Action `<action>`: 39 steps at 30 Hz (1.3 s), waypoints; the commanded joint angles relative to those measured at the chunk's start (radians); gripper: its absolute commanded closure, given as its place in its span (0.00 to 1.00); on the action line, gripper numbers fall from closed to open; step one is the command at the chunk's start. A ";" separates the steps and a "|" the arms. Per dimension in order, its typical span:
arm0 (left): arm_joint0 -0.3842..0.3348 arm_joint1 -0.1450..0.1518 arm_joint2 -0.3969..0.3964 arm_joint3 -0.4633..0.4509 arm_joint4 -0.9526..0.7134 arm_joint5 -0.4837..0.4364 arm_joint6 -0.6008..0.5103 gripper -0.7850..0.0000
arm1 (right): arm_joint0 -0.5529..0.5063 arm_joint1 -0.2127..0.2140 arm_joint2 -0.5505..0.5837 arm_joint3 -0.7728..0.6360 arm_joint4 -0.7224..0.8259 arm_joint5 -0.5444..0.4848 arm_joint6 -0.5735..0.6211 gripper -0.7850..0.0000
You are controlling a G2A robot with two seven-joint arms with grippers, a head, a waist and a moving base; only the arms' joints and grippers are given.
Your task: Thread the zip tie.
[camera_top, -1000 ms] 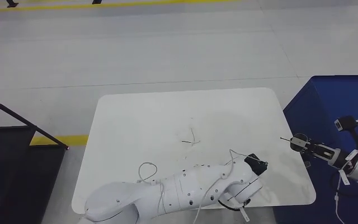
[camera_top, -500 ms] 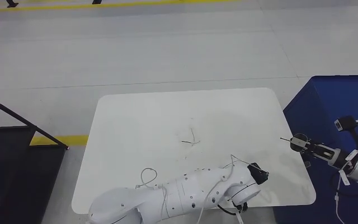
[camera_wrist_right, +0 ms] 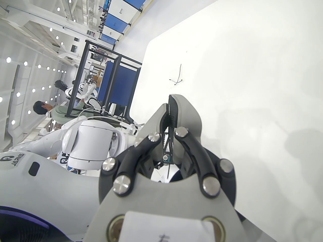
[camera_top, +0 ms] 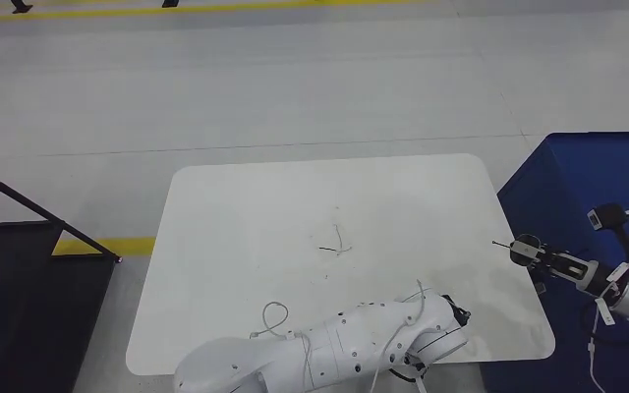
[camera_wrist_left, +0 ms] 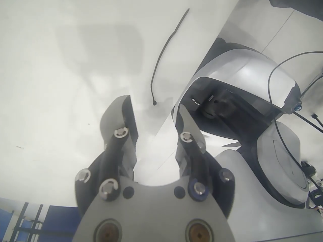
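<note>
Your left claw (camera_wrist_left: 153, 109) hangs partly open with nothing in it, straddling the near edge of the white table (camera_wrist_left: 50, 51). One finger is above the tabletop and the other is out past the rim. Just ahead of its fingertips a black zip tie (camera_wrist_left: 161, 53) lies flat on the table, running close along that edge. Its knobbed head is nearest the claw and its tail points away.

From above, your left claw (camera_top: 454, 310) sits low over the table (camera_top: 246, 216) at its near edge, right of the middle. Your right claw (camera_top: 516, 249) waits at the table's right edge, beside a blue box (camera_top: 570, 196), well apart from the left one. Its fingers are pressed together on a held tie (camera_top: 501, 245), whose thin end pokes out ahead of the claw and over the rim.

In the right wrist view, your right claw (camera_wrist_right: 171, 101) has its ridged pads closed, and a strand of the held tie (camera_wrist_right: 168, 171) shows behind them. Farther ahead of that claw, a few loose ties (camera_wrist_right: 179, 76) lie crossed near the middle of the table (camera_wrist_right: 252, 76). A broad stretch of white tabletop lies between them and the claw. The same loose ties (camera_top: 336, 241) show from above, far from every edge.
</note>
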 commanded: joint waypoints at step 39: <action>0.042 -0.084 -0.060 0.164 0.066 -0.030 -0.010 1.00 | 0.000 0.000 0.000 0.000 0.000 0.000 0.000 1.00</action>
